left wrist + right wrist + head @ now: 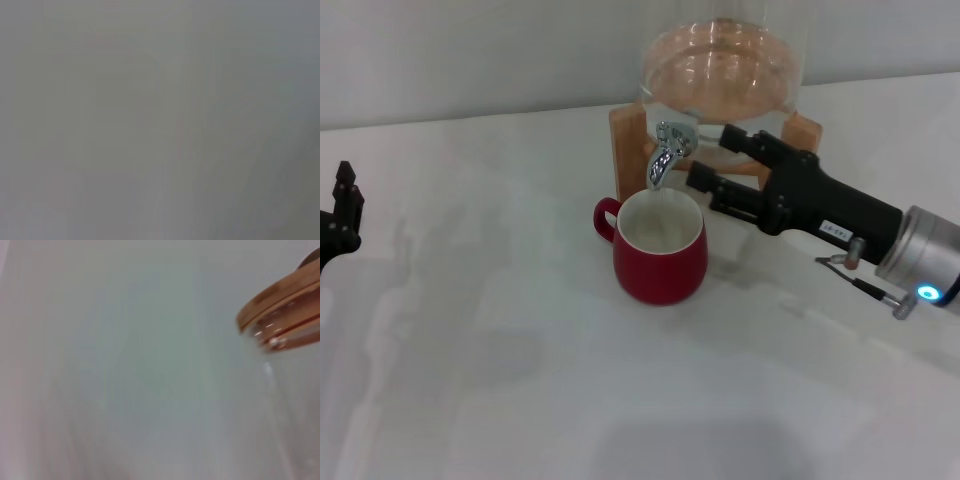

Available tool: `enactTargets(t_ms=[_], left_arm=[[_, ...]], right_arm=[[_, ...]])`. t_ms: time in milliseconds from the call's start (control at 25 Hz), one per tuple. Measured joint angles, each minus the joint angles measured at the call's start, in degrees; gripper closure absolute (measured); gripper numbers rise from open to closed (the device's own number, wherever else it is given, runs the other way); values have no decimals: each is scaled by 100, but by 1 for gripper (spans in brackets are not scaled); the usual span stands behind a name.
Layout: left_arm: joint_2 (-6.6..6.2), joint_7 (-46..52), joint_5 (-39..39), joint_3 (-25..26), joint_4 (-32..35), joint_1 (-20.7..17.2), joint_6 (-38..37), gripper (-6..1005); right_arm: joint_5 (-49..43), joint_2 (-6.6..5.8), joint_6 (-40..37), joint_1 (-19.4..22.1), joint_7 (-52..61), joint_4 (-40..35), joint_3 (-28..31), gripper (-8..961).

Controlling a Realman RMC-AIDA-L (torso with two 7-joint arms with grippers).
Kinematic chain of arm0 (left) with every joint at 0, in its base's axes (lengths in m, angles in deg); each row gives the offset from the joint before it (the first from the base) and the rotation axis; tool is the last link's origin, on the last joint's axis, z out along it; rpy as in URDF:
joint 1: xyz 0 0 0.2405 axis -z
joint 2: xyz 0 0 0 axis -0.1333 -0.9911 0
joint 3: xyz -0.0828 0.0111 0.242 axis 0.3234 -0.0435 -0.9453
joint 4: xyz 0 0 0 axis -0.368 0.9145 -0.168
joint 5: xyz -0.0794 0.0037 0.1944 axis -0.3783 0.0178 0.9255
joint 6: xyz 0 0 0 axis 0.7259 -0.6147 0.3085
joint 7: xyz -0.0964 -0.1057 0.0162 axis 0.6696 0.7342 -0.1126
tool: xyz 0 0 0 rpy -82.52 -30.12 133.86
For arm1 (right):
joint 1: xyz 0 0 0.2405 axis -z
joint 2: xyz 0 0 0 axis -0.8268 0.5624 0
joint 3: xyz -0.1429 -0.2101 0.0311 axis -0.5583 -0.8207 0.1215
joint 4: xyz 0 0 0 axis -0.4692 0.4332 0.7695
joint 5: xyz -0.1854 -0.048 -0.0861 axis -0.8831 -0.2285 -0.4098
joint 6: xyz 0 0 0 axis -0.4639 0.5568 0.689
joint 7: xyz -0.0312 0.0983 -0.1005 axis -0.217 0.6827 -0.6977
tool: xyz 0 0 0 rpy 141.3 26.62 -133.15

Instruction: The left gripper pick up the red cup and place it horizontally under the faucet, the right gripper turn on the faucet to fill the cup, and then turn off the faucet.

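The red cup point(660, 255) stands upright on the white table, handle to the left, its white inside facing up. Its mouth is right under the spout of the chrome faucet point(666, 152). My right gripper point(708, 157) is open just right of the faucet, one finger near the lever's height and the other lower, beside the cup's rim. It does not visibly grip the faucet. My left gripper point(342, 208) is parked at the far left edge of the head view, well away from the cup. The left wrist view shows only blank grey surface.
A glass jar point(720, 65) of clear liquid sits on a wooden stand point(625, 150) behind the cup. The jar's wooden lid point(280, 302) shows in the right wrist view. The white table point(520, 380) stretches out in front.
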Motion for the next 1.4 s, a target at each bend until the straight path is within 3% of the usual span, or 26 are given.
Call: enactTargets(t_ms=[480,1400], left_arm=[[-8,0,-44,53,-120,66,6,508],[-4,0,-113,31,-280,226,9,508]], right_arm=[[-43,-3,-397,361,-20,-32,150,85],[-138,81,-557,59,122,-152,-568,85]])
